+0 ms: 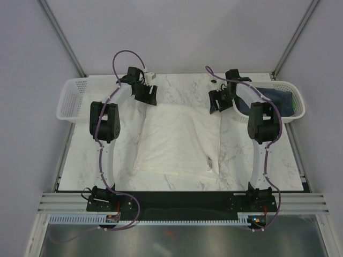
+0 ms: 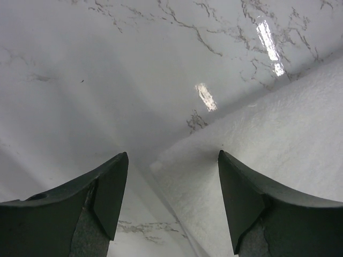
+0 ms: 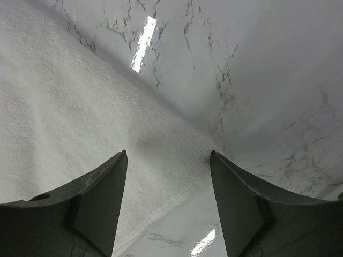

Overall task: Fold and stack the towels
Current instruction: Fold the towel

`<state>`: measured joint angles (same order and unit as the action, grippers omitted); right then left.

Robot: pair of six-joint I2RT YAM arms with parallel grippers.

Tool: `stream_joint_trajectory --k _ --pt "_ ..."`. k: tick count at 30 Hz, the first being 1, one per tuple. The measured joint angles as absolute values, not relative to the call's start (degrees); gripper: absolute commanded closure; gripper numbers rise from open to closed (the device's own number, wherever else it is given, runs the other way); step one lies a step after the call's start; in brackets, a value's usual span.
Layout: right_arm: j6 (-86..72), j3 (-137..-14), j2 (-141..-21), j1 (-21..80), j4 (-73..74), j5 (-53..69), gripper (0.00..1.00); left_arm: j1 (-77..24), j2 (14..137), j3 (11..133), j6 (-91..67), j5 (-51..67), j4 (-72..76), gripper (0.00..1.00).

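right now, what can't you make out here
Top view: navy towel in the right basket, partly behind the right arm; its folds unclear.
Top view: dark speck on the cream towel, too small to identify.
Wrist views: frame edges cut off most of that towel.

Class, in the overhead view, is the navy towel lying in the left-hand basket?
No, the navy towel sits inside the white mesh basket on the right side.

Black-white arms (image 1: pixel 104 122), purple cables (image 1: pixel 113 63), dark claws (image 2: pixel 172 158)

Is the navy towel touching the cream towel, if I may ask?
Apart. Top view: navy towel in the basket, cream towel outside it, bare table between.
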<state>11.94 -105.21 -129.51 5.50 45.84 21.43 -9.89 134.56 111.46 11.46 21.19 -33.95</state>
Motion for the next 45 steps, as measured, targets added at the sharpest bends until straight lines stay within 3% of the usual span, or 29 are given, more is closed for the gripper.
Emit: stream_joint_trajectory --k 4,7,8,10,11,34,45 --pt "12.51 -107.26 -130.28 5.72 46.78 20.82 0.28 -9.72 135.55 113.06 12.53 23.62 -34.83 0.32" --pt "13.32 -107.72 -130.3 5.89 46.87 20.49 0.28 -9.72 136.59 114.15 13.17 24.91 -35.46 0.55" --pt "13.52 -107.83 -130.3 5.91 46.83 20.36 0.28 -9.72 136.94 114.39 13.37 25.41 -35.86 0.69" --pt "13.65 -108.25 -130.3 5.98 46.96 19.92 0.28 -9.72 137.6 114.76 13.74 25.78 -36.18 0.85" --pt "13.74 -108.57 -130.3 6.04 47.05 19.77 0.28 -9.72 137.8 114.78 13.78 25.8 -36.34 0.98" --pt "13.78 -105.45 -129.36 8.14 42.63 19.75 0.28 -9.72 137.51 115.57 13.74 18.02 -37.39 0.98" --pt "13.76 -117.82 -133.25 8.27 42.87 19.68 0.27 -9.65 136.88 114.83 13.76 14.92 -37.39 0.98"
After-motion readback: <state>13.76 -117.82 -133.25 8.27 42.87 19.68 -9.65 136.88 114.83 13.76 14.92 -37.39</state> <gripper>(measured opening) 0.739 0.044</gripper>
